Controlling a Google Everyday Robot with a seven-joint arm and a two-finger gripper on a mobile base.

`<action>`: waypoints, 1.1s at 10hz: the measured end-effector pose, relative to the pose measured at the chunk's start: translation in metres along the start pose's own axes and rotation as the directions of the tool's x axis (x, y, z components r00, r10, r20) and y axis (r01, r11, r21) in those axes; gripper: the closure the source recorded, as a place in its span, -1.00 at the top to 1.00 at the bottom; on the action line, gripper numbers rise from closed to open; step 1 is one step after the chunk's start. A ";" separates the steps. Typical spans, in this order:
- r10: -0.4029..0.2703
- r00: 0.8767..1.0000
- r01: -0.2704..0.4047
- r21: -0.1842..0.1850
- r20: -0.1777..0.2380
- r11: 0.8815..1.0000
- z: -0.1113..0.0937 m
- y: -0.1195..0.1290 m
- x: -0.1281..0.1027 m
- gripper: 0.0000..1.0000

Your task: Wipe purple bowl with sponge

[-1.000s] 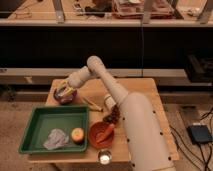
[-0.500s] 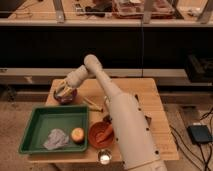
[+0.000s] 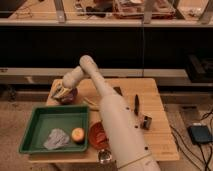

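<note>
Reaching over the purple bowl [image 3: 70,96], arm [image 3: 108,109] bent, fingers [image 3: 57,88] shut, no sponge visible in them.

You've got 1 cam only: looks from high up behind the arm [image 3: 117,130], facing down & fwd across the table [image 3: 152,102] twd dark shelving [image 3: 100,47]. Mid-range, whole tabletop in frame. Gripper [image 3: 62,91], closed, sits far-left at the purple bowl [image 3: 70,96].

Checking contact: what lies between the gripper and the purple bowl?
Nothing visible, in the camera view; the gripper, shut, is over the purple bowl.
</note>
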 end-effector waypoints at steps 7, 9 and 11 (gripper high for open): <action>0.058 0.994 -0.043 0.163 -0.093 0.986 -0.039 0.046 -0.010 -1.00; 0.076 0.994 -0.051 0.280 -0.076 0.959 -0.031 0.042 -0.013 -1.00; 0.095 0.993 -0.066 0.339 -0.069 0.938 -0.020 0.029 -0.017 -1.00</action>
